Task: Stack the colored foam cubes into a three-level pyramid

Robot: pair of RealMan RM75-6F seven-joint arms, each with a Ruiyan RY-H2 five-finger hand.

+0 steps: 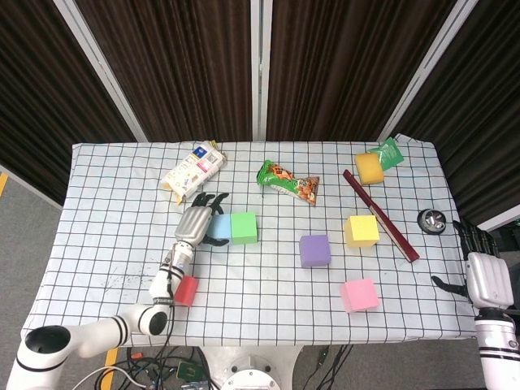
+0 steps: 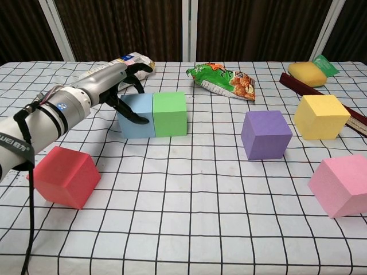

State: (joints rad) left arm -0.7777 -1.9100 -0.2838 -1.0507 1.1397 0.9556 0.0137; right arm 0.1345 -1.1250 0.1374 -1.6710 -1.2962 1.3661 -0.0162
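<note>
My left hand [image 1: 195, 221] [image 2: 114, 86] holds the blue cube [image 1: 218, 227] [image 2: 139, 116], thumb on its front face and fingers over its far side. The blue cube stands flush against the green cube [image 1: 243, 227] [image 2: 170, 113]. A red cube [image 1: 186, 290] [image 2: 63, 176] lies near the front left, partly hidden by my forearm in the head view. The purple cube [image 1: 314, 250] [image 2: 265, 134], yellow cube [image 1: 361, 230] [image 2: 320, 117] and pink cube [image 1: 359, 294] [image 2: 341, 184] sit apart on the right half. My right hand [image 1: 479, 272] hangs open beyond the table's right edge.
A snack bag [image 1: 288, 180] [image 2: 222, 79], a white carton [image 1: 192, 170], a yellow sponge [image 1: 369, 167] on a green packet [image 1: 388, 153] and a dark red bar [image 1: 380, 214] lie along the back and right. A small round metal object [image 1: 431, 220] sits at the right edge.
</note>
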